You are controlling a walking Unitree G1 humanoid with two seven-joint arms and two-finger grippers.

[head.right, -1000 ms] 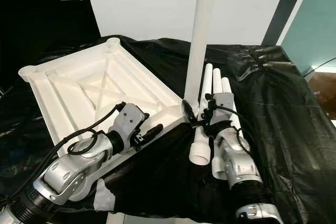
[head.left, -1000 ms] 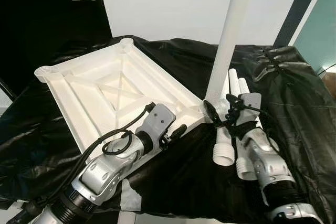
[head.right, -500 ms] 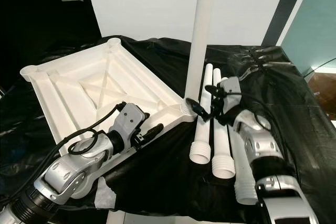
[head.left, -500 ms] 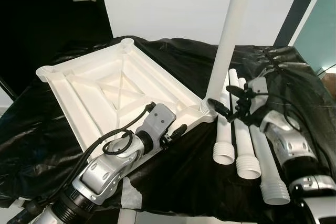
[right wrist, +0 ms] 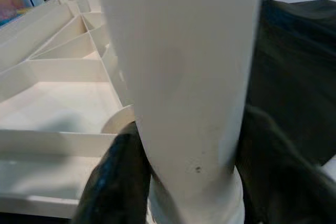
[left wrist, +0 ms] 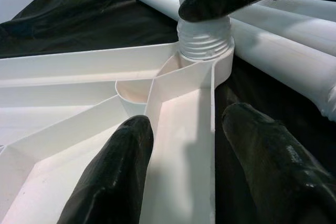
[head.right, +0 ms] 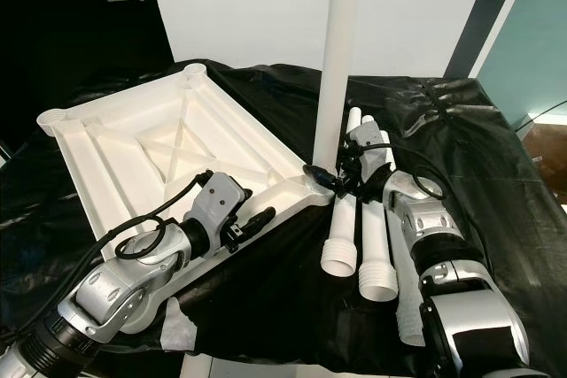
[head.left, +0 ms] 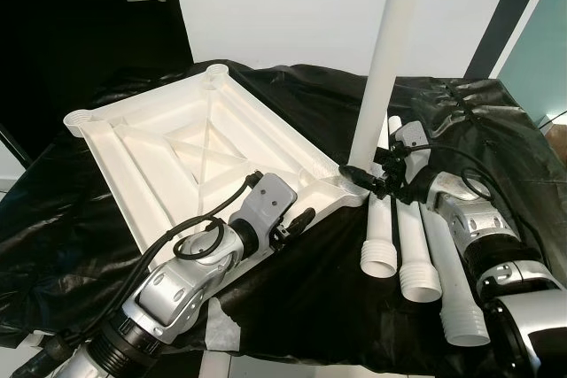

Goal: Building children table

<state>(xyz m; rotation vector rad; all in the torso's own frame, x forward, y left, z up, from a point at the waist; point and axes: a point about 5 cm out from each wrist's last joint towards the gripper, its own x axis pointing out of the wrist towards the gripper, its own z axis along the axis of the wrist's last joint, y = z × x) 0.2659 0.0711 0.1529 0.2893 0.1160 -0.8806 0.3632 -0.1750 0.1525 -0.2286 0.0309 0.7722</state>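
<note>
Lying upside down on the crinkled black plastic sheet [head.left: 496, 174] is the white ribbed moulded-plastic tabletop [head.left: 168, 152], its underside braces facing up. The left gripper [head.left: 306, 217] rests at its near edge, one black finger on the white rim and the other over the black sheet beyond it; the fingers are spread with the rim running between them, and I cannot tell whether they press it or merely straddle it.

Just beyond that gripper, at the tabletop's near right corner, the tall white plastic tube leg [head.left: 390, 50] stands upright in its round socket. The right gripper [head.right: 330, 177] sits at the base of this leg, a finger on either side; its wrist view shows both fingers [right wrist: 113, 182] against the tube, so it appears clenched on the leg just above the threaded collar.

Directly beside the right gripper, toward the robot, three loose white tube legs [head.left: 409, 245] lie side by side on the sheet, flared threaded ends nearest.

By my judgement one leg of four is fitted or being tightened. Three corner sockets, including the two far ones [head.left: 213, 69], are empty; those legs remain, then turning the table upright.

No brand, label or writing can be read anywhere.
</note>
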